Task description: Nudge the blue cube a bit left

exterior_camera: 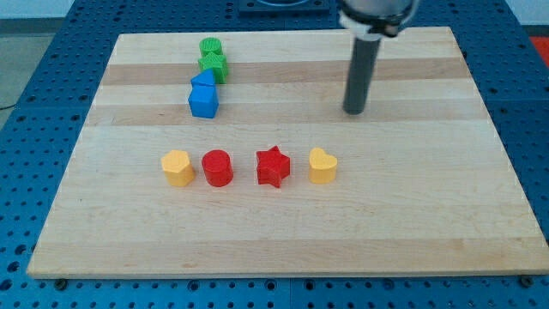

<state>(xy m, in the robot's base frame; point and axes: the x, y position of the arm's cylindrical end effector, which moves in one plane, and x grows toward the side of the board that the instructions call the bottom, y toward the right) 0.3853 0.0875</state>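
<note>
Blue cube (203, 102) sits well off to the view's left of our tip (354, 110), abt level w/ it, on the desk (412, 223). It touches another blue block (204, 80) just above, w/ two green blocks (213, 57) stacked in line beyond. No hand on this rig, just the bare rod, so nothing's grasped. We judge the nudge not yet begun: tip's apart from the cube w/ open desk between. Left to do: cross over to its right face, then push left a bit.

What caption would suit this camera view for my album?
My tip stands well to the view's right of the blue cube, above a row of yellow and red blocks.
</note>
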